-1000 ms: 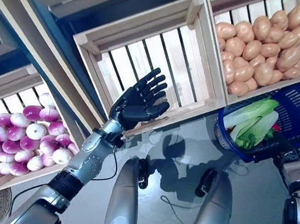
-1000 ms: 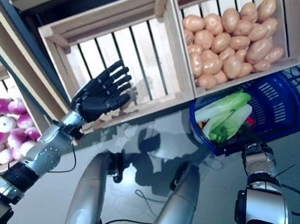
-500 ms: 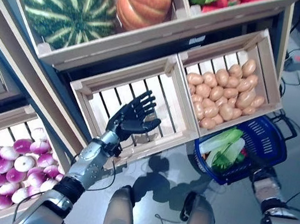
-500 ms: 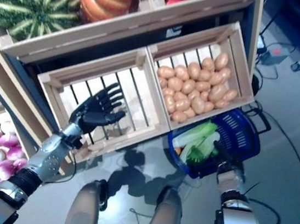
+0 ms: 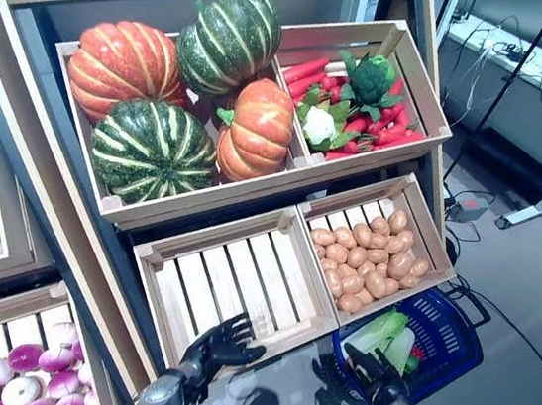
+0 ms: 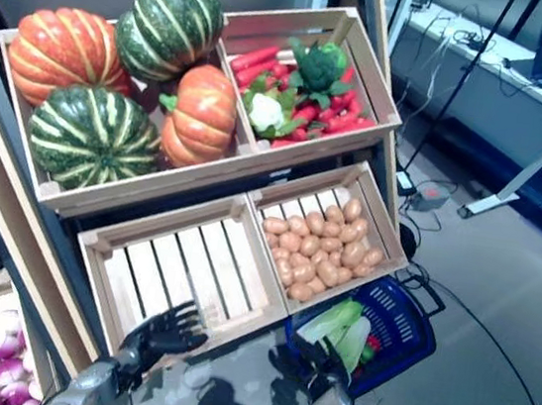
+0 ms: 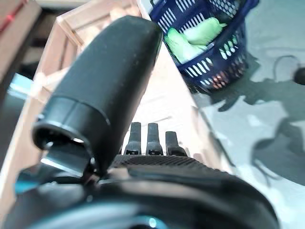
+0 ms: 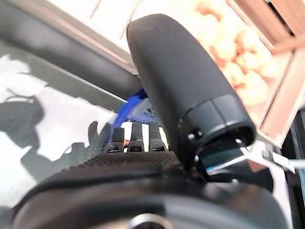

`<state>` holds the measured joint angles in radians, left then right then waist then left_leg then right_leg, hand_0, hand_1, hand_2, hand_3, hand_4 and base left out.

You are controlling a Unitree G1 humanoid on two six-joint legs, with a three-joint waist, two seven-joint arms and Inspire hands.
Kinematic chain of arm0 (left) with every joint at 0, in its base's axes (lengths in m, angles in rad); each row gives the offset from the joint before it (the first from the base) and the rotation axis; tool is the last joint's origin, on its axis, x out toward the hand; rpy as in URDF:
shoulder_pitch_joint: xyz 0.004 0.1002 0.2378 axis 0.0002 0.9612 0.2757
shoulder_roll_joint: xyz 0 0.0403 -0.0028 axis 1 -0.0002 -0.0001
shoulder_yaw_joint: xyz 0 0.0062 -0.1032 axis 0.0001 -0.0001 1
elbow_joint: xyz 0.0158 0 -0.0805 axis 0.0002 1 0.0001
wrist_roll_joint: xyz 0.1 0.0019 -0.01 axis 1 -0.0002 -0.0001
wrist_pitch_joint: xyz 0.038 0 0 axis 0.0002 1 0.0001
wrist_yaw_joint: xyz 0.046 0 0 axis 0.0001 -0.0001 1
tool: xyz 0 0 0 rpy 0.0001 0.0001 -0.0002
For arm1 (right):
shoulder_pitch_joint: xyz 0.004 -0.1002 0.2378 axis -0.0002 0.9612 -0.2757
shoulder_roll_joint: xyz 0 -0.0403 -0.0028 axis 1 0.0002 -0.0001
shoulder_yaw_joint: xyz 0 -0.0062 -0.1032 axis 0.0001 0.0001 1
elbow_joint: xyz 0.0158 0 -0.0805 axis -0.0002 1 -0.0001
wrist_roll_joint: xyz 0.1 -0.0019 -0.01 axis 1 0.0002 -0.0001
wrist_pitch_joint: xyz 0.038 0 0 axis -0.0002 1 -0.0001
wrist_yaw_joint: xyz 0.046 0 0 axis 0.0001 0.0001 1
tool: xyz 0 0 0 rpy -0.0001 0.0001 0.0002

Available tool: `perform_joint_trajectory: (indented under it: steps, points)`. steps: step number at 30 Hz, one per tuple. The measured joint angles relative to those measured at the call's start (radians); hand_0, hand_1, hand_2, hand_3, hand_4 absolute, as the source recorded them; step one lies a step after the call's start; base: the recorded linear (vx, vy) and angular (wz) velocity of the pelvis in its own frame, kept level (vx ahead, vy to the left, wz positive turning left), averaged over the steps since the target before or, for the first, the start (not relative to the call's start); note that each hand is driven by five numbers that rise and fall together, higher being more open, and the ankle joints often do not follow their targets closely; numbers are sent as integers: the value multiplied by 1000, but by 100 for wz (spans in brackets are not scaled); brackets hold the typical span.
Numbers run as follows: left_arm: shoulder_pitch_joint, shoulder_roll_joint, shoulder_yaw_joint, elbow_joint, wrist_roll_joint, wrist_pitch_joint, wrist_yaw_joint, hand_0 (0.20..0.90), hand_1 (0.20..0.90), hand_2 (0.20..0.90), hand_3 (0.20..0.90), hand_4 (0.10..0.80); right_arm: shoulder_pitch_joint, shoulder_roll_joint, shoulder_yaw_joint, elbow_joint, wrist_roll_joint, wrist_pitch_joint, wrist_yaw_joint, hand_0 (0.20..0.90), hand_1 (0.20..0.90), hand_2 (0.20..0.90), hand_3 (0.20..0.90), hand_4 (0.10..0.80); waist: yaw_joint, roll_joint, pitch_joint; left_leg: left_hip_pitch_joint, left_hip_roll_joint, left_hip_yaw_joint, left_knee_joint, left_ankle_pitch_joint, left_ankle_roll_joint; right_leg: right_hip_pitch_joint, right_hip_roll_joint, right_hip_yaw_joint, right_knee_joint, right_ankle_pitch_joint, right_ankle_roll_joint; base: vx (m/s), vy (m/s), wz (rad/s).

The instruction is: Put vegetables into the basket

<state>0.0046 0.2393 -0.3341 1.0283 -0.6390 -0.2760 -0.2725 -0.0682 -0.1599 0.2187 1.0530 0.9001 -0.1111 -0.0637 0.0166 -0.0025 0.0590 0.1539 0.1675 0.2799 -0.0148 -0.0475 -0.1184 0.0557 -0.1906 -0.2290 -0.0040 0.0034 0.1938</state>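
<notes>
Before the empty slatted crate point(image 5: 236, 286), the left hand point(image 5: 217, 346) hung with fingers spread, holding nothing. The right hand point(image 6: 315, 363) reached to the blue basket point(image 5: 451, 332) of leafy greens point(image 5: 381, 335), its grip hidden. Both views had tilted upward since earlier, revealing pumpkins point(image 5: 176, 90).

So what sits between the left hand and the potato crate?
The empty slatted crate, seen in the left eye view: left hand at its front edge, potato crate right beside it.

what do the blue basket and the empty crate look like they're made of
Basket: looks like moulded plastic, glossy blue, with a grid of slotted holes in its walls. Empty crate: pale, apparently unfinished wood, built from separate slats with gaps between them and visible grain.
</notes>
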Motion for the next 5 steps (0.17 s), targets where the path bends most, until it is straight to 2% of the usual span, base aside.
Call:
perform_joint_trajectory:
  steps: [5]
  points:
    - [26, -26, 21, 88, 20, -16, -10, 900, 900, 900, 900, 800, 65, 20, 40, 1, -74, 4, 23, 900, 900, 900, 900, 800, 1, -10, -45, 8, -10, -3, -36, 19, 2, 10, 0, -2, -36, 20, 3, 18, 27, 0]
